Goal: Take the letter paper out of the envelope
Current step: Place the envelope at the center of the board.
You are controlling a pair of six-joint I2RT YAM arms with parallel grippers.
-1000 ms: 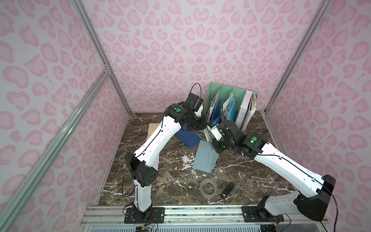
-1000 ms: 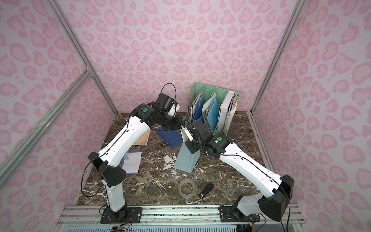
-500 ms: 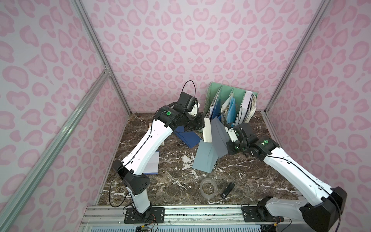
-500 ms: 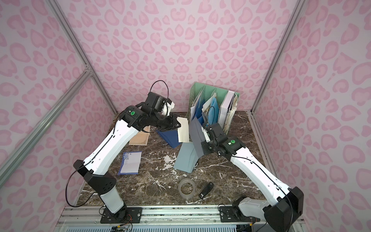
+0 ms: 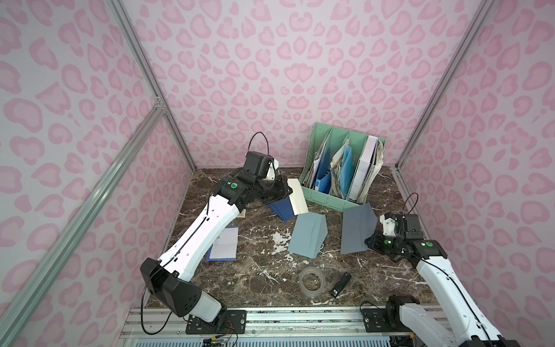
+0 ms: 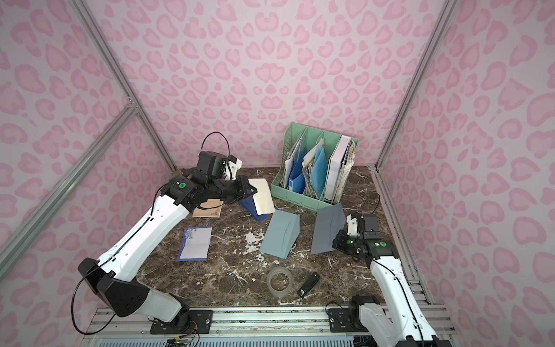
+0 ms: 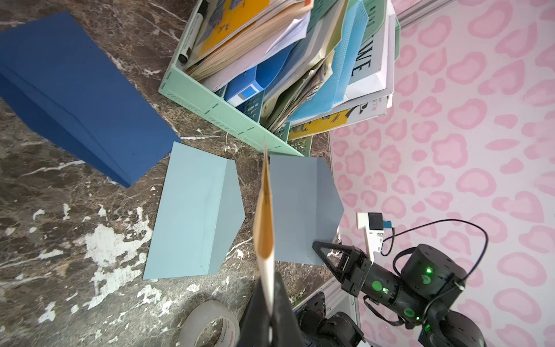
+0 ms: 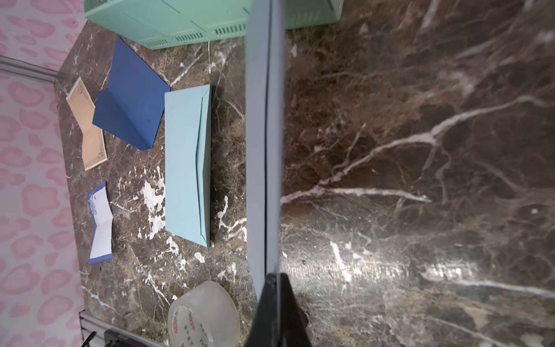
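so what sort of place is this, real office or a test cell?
Most likely a staged robot test cell dressed as a desk, not a real office: pink-patterned wall panels on aluminium framing enclose a marble-look tabletop, with office props like a green file organizer and a tape roll.

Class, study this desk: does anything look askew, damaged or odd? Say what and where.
The tabletop is scuffed: white patches show mid-table beside the light blue envelope. The green file rack is overstuffed, its papers leaning and dog-eared. The letter paper in the left gripper and grey envelope in the right gripper look intact.
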